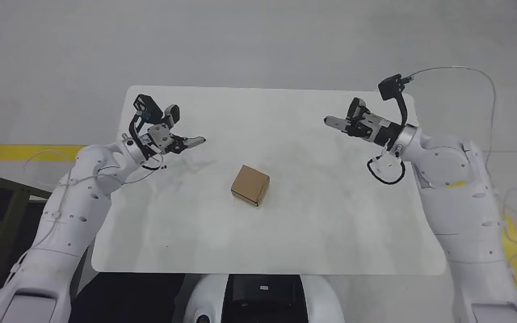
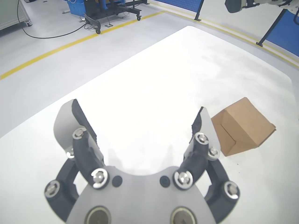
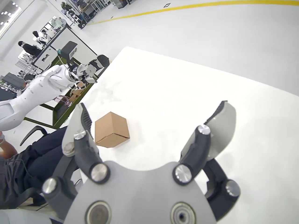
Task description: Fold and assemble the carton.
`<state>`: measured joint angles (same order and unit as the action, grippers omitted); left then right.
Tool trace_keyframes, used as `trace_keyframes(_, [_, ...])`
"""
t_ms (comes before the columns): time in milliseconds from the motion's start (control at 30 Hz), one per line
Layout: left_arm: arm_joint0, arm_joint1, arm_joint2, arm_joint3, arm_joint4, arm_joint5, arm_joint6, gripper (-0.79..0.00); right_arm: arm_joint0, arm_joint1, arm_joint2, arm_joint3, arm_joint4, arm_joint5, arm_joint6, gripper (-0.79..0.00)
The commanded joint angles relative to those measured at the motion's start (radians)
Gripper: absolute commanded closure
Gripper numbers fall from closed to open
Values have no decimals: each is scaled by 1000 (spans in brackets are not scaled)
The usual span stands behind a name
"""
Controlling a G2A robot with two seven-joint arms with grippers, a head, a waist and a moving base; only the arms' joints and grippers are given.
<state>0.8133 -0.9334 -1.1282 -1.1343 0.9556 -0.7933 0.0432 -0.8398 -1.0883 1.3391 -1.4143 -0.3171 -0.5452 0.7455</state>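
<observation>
Carton (image 1: pixel 250 185): small brown box just below the centre of the top view, resting on the white worktop (image 1: pixel 323 234) and turned corner-on to the worktop's edges. One side open; inner edges of the box visible through it in the left wrist view.

Left claw (image 1: pixel 194 143): at centre left of the top view, fingers spread wide, nothing between them, pointing toward the carton but well apart from it. Carton at lower right of the left wrist view, beyond one fingertip.

Right claw (image 1: pixel 329 122): at upper right of the top view, likewise spread and empty, farther from the carton than the left one. Carton at lower left of the right wrist view, beside one finger in the picture only, not touching.

Step in hand, by judgement: folding apparently incomplete, the box standing free with both claws clear of it. Next move: one claw down to steady the box and the other to close the open side, gently enough not to dent the thin walls.
</observation>
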Motion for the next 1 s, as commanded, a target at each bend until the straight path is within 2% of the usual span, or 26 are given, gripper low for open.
trace_keyframes(0, [2,0,-9,-6,-9,3,1,-785,7,0,-10,1,-2,-4,2,-785])
trace_keyframes(967, [5,1,-15,-11,-12,1,4,-784,9,-1,-19,3,6,-8,13,-785])
